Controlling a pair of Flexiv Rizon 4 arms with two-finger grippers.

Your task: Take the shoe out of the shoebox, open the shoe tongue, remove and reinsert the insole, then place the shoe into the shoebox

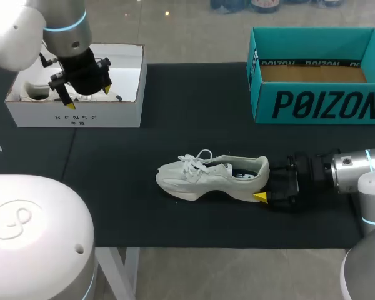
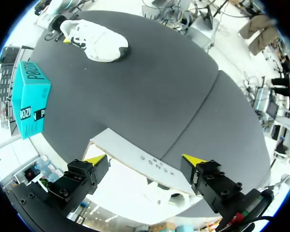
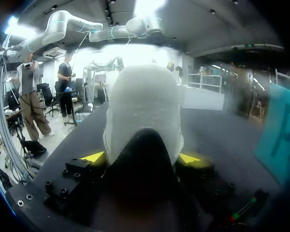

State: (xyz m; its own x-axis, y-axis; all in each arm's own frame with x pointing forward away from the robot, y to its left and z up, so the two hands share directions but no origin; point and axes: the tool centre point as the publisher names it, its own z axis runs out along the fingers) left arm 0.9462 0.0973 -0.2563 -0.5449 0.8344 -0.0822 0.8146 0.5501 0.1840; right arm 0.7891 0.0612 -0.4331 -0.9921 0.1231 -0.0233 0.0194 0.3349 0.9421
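White shoe (image 1: 209, 177) stands mid-counter (image 1: 175, 112), outside teal shoebox (image 1: 319, 103). Right jaws clamp heel from both sides. Left jaws spread, empty, above white box (image 1: 75, 115). Shoe likely light, upper soft; firmer heel the safest hold.

The heel of the shoe (image 1: 203, 180) hides one finger of the right tool (image 1: 264, 184).

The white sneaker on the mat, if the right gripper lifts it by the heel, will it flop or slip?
Probably light: the white sneaker looks like a fabric runner. The toe may droop, since the right gripper holds only the heel. The loose laces will likely dangle and could snag.
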